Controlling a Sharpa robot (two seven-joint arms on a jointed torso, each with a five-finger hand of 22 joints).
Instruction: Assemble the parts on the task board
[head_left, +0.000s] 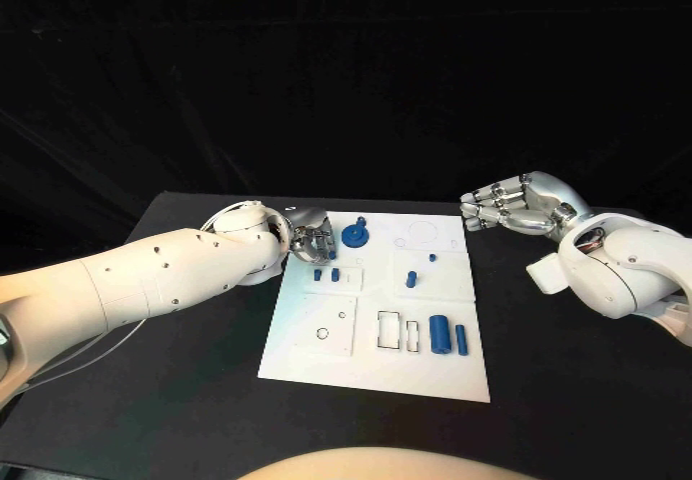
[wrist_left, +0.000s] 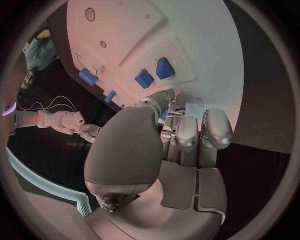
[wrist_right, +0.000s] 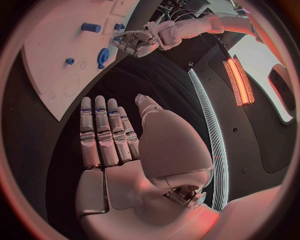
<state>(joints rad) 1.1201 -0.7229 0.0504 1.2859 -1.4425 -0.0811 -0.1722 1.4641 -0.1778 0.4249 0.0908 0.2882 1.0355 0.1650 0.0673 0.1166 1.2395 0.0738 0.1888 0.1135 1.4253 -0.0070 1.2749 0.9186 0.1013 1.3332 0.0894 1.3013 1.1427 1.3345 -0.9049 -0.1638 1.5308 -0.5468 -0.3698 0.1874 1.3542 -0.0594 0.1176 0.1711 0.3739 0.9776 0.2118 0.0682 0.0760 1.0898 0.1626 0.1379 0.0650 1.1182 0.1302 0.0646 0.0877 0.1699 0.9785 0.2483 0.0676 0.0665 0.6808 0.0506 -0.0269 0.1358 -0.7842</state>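
The white task board lies in the middle of the black table. My left hand sits over the board's far left part, fingers curled, right beside a blue gear. It pinches a small blue part between thumb and fingers; only a sliver of it shows. Two small blue blocks lie just nearer on the board. My right hand hovers off the board's far right corner. In the right wrist view its fingers lie straight and hold nothing.
Two blue cylinders lie in the board's near right section, next to rectangular slots. Two small blue pegs stand in the middle right section. Black table surrounds the board on all sides.
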